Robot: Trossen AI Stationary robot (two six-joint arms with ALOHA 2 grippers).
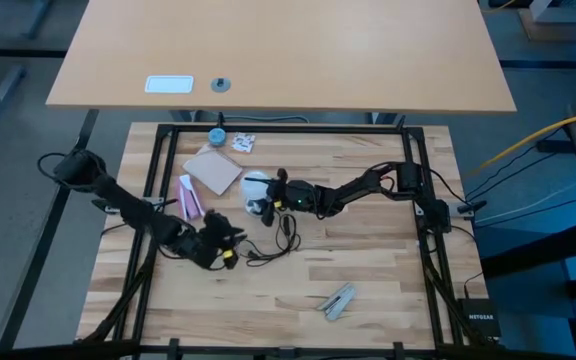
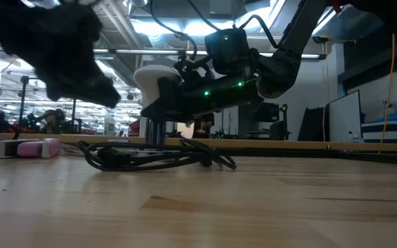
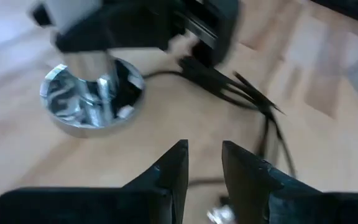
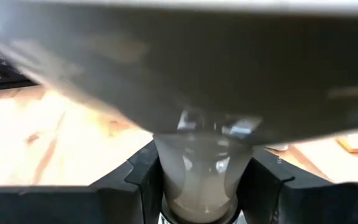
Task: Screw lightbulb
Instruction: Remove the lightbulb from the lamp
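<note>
Gripping the lightbulb (image 4: pixel 199 180) between its fingers above the silver base (image 3: pixel 92 99), the right hand (image 1: pixel 264 195) risks cross-threading — seating looks uncertain. Left hand (image 3: pixel 202 165), fingers slightly apart and empty, sits beside the black cord (image 2: pixel 150 155) and may snag it.

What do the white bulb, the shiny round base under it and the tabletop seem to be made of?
Lightbulb: frosted, translucent white, probably glass or plastic; held in the right pincer.
Round base: polished metal by its look, since it mirrors its surroundings.
Tabletop: light wood, planks with visible grain, matte finish.
</note>
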